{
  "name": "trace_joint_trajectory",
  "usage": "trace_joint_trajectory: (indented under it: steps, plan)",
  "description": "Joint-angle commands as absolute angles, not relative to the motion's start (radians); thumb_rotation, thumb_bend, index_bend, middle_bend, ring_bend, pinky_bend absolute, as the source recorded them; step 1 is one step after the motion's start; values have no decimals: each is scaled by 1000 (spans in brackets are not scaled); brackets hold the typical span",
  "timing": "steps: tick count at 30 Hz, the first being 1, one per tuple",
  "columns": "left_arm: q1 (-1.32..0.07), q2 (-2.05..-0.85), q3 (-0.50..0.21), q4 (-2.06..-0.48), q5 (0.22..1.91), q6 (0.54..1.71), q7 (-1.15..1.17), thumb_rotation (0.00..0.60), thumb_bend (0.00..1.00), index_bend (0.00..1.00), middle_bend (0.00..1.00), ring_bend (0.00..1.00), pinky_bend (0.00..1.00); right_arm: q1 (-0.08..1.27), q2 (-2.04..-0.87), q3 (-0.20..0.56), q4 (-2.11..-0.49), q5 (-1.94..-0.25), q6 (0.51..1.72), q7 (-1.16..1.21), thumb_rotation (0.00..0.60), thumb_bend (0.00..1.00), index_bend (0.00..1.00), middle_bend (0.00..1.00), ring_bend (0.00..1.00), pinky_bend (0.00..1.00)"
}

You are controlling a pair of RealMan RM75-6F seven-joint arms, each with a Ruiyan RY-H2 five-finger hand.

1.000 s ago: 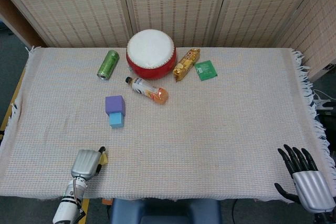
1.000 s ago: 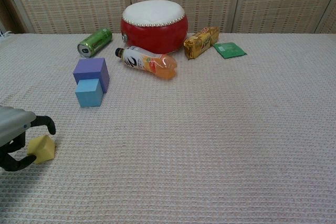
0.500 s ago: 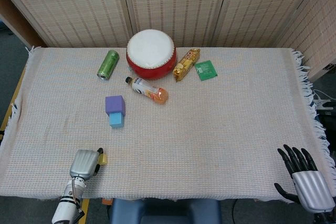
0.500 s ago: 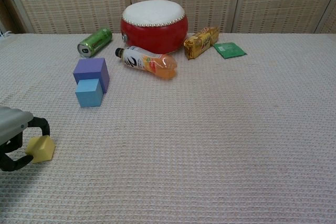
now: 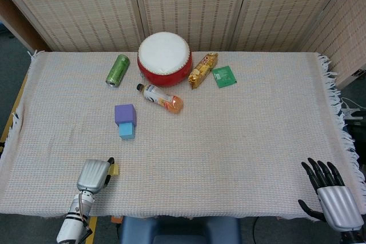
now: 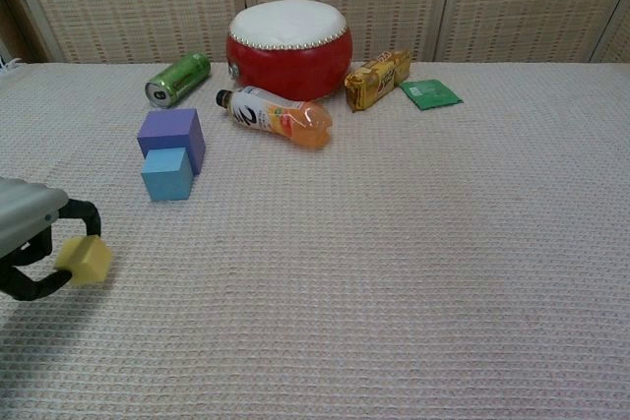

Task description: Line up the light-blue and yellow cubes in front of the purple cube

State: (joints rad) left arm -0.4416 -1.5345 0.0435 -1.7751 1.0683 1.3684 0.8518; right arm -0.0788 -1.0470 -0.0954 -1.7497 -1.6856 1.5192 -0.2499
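The purple cube [image 5: 124, 114] [image 6: 171, 134] stands left of centre on the woven cloth, and the light-blue cube [image 5: 127, 131] [image 6: 166, 173] sits against its near side. At the near left edge my left hand [image 5: 93, 175] [image 6: 30, 233] pinches the small yellow cube [image 5: 114, 169] [image 6: 85, 261] between thumb and finger, just above the cloth. My right hand [image 5: 336, 197] hovers at the near right corner with fingers spread and nothing in it; the chest view does not show it.
At the back stand a red drum [image 5: 164, 58] [image 6: 288, 48], a green can [image 5: 118, 70] lying down, an orange drink bottle [image 5: 162, 98] on its side, a yellow snack pack [image 5: 203, 70] and a green sachet [image 5: 225, 76].
The yellow cube, earlier tilted on the cloth in my left hand's fingers, now sits squarer and slightly higher and further right in the pinch. The right hand has not moved.
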Motion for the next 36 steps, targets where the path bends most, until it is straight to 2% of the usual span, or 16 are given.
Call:
trace_joint_trajectory:
  steps: [1, 13, 36]
  plan:
    - [-452, -1543, 27, -1757, 1085, 1362, 854, 600, 393, 496, 1000, 1000, 1000, -78, -1049, -94, -1749, -1683, 1517, -253, 463, 26, 0, 0, 0, 0]
    - [-540, -1619, -80, -1630, 1038, 1288, 925, 600, 394, 496, 1000, 1000, 1000, -66, -1052, -83, -1747, -1649, 1490, -252, 462, 26, 0, 0, 0, 0]
    - [-607, -1703, -113, -1512, 996, 1242, 970, 600, 395, 496, 1000, 1000, 1000, -58, -1048, -80, -1751, -1628, 1480, -246, 463, 26, 0, 0, 0, 0]
